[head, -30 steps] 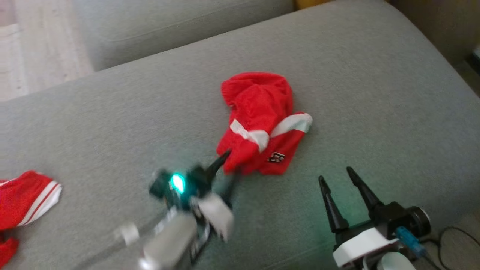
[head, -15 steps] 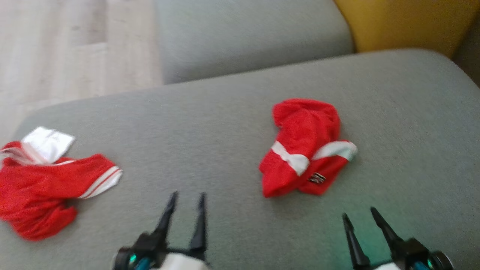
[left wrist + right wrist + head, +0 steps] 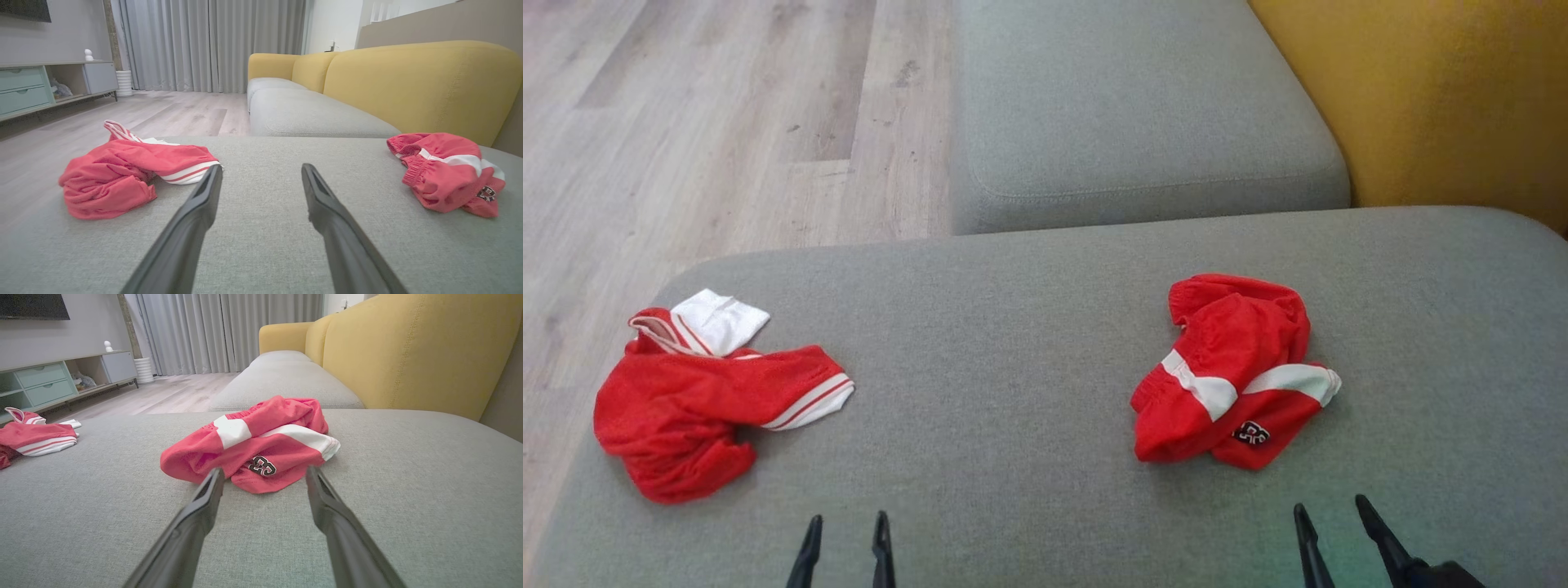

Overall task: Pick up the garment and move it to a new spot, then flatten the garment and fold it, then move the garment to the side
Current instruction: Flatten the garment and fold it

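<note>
**Two red garments on the grey cushion, both grippers empty**

At your far left, a crumpled red mesh garment with white-and-red striped trim (image 3: 694, 416) lies near the left end of the broad grey fabric cushion (image 3: 1013, 367). Its long axis runs from the near left to the far right. The striped hem points right, toward the cushion's middle, and a white panel sits at its far end by the cushion's edge. You can read no writing on it.

The left gripper (image 3: 846, 519) sits at the near edge. Its fingers are spread and hold nothing, with bare grey fabric between them in the left wrist view.

Further right, well apart from the first, lies a bunched red mesh garment with a broad white band (image 3: 1233, 359). It runs from the near left up to the far right, with its gathered, elastic-looking edge at the far end. A small black-and-white emblem (image 3: 1250, 433) sits on its near edge. In the right wrist view it looks like two rounded figures, perhaps 33, but you cannot read it surely.

The right gripper (image 3: 1329, 505) is just short of that near edge, with its fingers parted and empty and the emblem lined up between them.

A mustard-yellow backrest (image 3: 1445, 98) stands at the far right.
</note>
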Robot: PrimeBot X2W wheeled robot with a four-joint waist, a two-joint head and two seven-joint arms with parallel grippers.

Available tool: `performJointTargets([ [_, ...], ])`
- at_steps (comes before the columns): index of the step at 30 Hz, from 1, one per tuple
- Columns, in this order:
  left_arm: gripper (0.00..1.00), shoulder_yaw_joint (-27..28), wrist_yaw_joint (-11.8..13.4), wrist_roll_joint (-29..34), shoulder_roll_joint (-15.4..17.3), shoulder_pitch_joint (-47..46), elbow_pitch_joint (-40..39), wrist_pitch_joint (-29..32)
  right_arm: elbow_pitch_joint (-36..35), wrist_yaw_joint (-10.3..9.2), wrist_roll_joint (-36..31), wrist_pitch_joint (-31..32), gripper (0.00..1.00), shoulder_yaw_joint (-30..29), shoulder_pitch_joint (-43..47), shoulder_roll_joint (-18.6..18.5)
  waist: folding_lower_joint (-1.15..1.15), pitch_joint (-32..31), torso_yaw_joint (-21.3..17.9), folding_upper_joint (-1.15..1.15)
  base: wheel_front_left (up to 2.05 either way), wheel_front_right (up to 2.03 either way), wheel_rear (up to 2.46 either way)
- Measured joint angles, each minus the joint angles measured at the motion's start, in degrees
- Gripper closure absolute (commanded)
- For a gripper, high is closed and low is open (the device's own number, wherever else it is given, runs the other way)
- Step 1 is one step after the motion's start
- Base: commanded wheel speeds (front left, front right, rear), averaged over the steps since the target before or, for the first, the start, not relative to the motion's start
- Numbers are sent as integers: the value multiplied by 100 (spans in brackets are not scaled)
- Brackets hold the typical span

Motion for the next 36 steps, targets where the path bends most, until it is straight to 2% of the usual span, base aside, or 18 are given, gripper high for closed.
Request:
performJointTargets([
  [14, 0, -30, -49, 192, -2, -9, 222, 0, -49, 0, -4, 1, 0, 85, 47, 3, 0, -16, 102, 0, 0, 0, 0],
  [25, 0, -64, 10, 201, 0, -9, 294, 0, -51, 0, -88, 0, 0, 159, 42, 3, 1, 3, -2, 0, 0, 0, 0],
  [36, 0, -258, -55, 219, 4, -60, 369, 0, -146, 0, -187, 0, 0, 98, 34, 4, 1, 70, -125, 0, 0, 0, 0],
])
